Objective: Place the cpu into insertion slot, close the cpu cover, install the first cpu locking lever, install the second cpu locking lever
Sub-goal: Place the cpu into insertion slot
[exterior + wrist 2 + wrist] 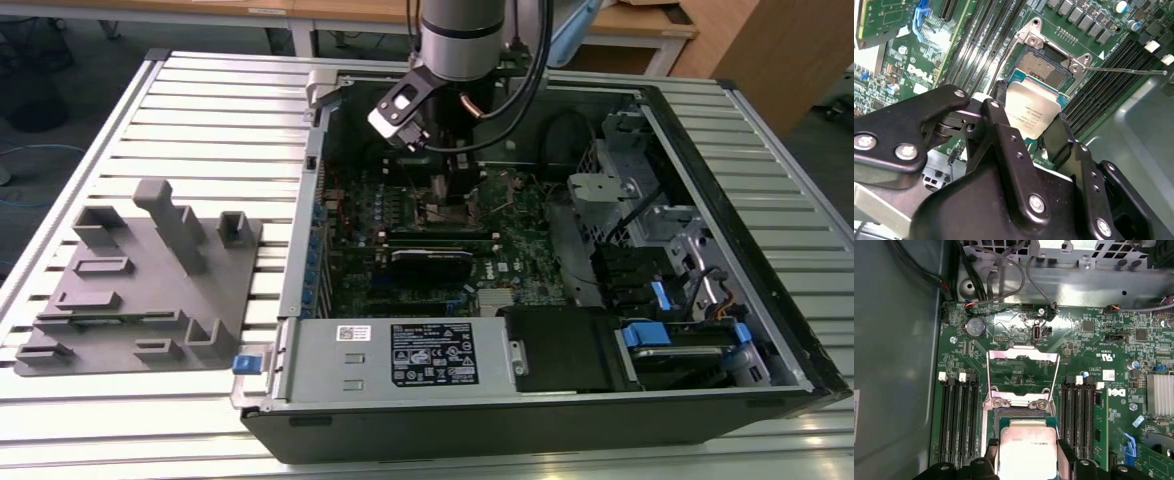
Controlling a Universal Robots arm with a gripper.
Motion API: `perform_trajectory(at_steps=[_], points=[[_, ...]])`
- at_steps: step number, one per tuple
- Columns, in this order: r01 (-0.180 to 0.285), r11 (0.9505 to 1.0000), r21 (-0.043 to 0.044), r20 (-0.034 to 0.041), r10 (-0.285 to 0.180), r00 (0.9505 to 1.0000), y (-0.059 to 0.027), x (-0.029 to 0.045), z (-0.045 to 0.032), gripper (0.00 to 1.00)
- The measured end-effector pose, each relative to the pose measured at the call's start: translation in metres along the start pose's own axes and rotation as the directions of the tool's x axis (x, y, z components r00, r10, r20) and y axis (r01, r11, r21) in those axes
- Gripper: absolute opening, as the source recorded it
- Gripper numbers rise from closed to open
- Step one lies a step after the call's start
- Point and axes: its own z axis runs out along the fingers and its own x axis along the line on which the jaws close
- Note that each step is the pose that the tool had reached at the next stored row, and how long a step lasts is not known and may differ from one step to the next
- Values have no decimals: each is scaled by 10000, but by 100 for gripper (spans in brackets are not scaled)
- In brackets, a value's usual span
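You're gripping the cpu [1035, 102] by its edges in the pincer [1026, 117], hanging partly over the insertion slot [1046, 67] with the cpu cover [1023, 355] flipped open, so I'd be aiming for level, square to the rim, no dragging across the pins.

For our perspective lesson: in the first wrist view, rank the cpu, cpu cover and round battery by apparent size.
1. cpu cover and cpu: alike; the cpu is nearer, so unranked.
2. battery.

Both wrist views close, apparently above cpu [1032, 112] [1026, 450]
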Motion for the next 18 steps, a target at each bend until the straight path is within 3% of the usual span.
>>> perform_trajectory(at_steps=[12, 18], points=[[-55, 10000, 1, -11, 55, 10000, -18, 31, 87, 54], [17, 10000, 1, -16, -17, 10000, -19, 56, 94, 54]])
